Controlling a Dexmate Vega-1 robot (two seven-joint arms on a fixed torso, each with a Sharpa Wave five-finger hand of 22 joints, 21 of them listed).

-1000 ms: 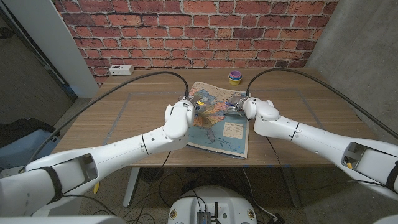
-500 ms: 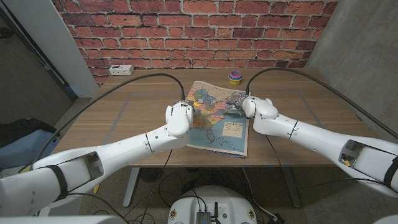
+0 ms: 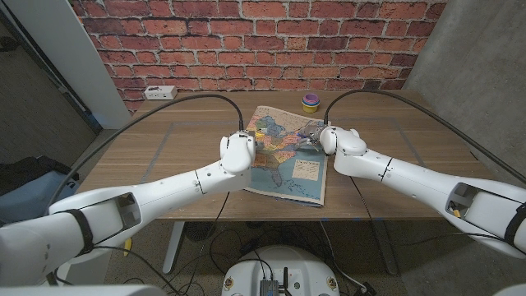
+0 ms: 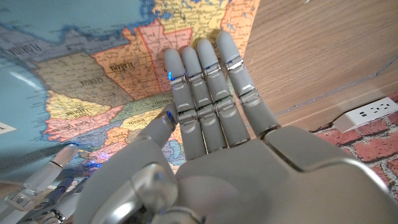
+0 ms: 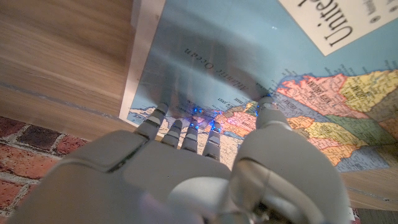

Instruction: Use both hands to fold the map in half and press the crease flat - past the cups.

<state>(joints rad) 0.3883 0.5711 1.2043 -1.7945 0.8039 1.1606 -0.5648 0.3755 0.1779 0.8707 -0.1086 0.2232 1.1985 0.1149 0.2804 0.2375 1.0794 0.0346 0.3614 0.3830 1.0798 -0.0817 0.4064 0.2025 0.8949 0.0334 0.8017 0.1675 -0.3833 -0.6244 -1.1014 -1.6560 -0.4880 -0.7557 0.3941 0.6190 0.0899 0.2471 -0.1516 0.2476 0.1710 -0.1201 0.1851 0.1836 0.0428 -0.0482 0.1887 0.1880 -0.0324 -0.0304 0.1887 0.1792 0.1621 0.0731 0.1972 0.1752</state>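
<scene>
1. The map [image 3: 288, 156] lies folded in half on the table [image 3: 164, 156], frame centre.
2. Left hand [image 3: 238, 150]: fingers [image 4: 205, 87] straight, holding nothing.
3. Right hand [image 3: 329, 140]: fingers [image 5: 186, 127] curled down; grip unclear.
4. Risk: pressing without pinching could slide the paper, skewing the fold.

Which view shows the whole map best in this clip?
The head view: the map lies folded on the table, with the left hand and right hand on it. The left wrist view shows coloured states; the right wrist view shows ocean, one edge and part of the title box.
</scene>
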